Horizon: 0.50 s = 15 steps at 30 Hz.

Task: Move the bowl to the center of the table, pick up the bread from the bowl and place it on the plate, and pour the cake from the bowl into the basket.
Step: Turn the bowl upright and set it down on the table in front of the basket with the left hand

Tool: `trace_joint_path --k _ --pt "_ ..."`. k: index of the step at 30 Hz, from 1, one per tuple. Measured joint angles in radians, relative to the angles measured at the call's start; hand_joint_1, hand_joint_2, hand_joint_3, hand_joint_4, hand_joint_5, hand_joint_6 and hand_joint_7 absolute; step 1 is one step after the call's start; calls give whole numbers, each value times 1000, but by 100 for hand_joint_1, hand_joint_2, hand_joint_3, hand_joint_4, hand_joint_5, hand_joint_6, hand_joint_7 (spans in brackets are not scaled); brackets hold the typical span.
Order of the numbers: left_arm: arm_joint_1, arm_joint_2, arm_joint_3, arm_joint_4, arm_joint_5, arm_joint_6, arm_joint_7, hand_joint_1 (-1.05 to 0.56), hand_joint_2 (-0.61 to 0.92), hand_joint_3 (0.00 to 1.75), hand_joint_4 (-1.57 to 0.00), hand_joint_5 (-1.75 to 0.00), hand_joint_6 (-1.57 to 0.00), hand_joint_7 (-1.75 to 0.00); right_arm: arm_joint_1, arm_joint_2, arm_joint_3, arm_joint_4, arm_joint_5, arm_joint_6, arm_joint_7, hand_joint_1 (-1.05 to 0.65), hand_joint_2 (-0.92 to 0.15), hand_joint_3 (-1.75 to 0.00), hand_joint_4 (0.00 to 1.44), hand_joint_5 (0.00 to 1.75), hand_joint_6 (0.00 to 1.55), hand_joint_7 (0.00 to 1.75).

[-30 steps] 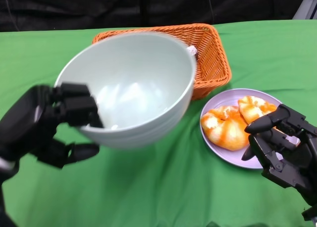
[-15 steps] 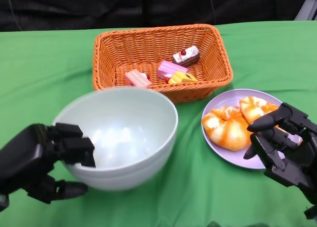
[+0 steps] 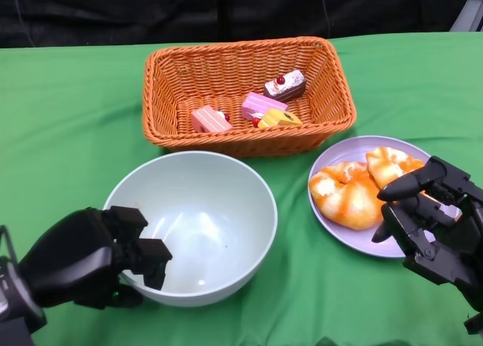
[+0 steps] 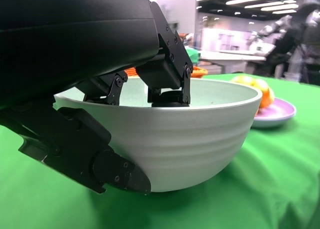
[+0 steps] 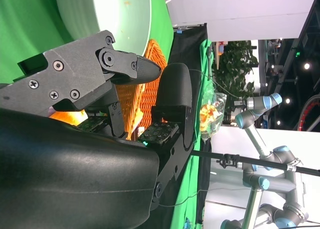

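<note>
The left hand (image 3: 94, 259) clamps the rim of the pale green ceramic bowl (image 3: 198, 223) at its 8 o'clock edge, fingers inside, thumb outside. At 3 o'clock, the right hand (image 3: 430, 225) hovers nearly closed over the lilac plate (image 3: 336, 156), empty.

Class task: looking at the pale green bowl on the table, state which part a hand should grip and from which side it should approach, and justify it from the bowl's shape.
Grip the bowl at its rim, coming from the robot's near left. The wall is wide and rounded, so only the thin rim fits a pinch; the left hand holds it there.
</note>
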Motion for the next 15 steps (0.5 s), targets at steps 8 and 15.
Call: trace_joint_path --k 8,15 --pt "-97 5 -262 64 -8 123 172 -7 89 13 -77 -175 -59 -170 1 0 -1 0 0 1 -1 -13 -73 -68 66 156 67 118" --pt "-123 -2 -344 75 -102 100 157 -20 88 9 -77 -154 -87 -92 3 0 1 0 -12 1 -11 -14 -71 -70 66 156 66 118"
